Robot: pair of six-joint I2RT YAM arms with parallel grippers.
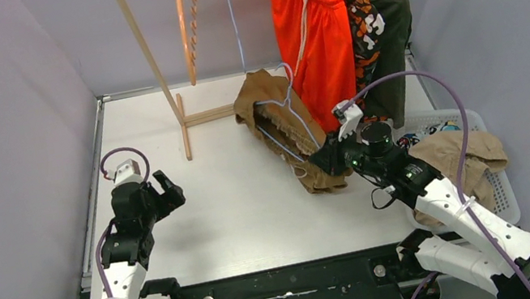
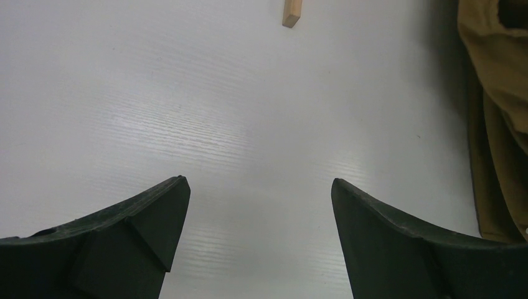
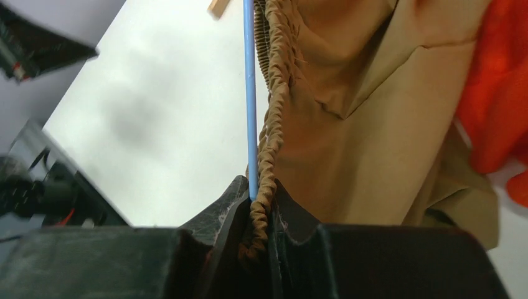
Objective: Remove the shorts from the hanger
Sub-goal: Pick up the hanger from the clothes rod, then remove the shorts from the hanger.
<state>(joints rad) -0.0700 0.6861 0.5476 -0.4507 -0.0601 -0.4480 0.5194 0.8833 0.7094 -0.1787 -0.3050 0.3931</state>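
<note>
The brown shorts (image 1: 279,122) are held up over the white table on a blue wire hanger (image 1: 282,103). My right gripper (image 1: 327,160) is shut on their gathered waistband (image 3: 269,143), with the blue hanger wire (image 3: 250,93) beside it between the jaws. The bright orange-red shorts (image 1: 310,26), the camouflage pair (image 1: 364,29) and the dark green pair (image 1: 389,29) hang on the rack at the back. My left gripper (image 1: 170,189) is open and empty over bare table at the left; its view catches the brown shorts (image 2: 498,93) at the right edge.
A white basket (image 1: 500,194) at the right holds beige shorts (image 1: 464,155) and a multicolour pair (image 1: 439,129). The wooden rack's leg (image 1: 152,62) and foot (image 1: 202,116) stand at the back left. An empty orange hanger (image 1: 184,24) hangs there.
</note>
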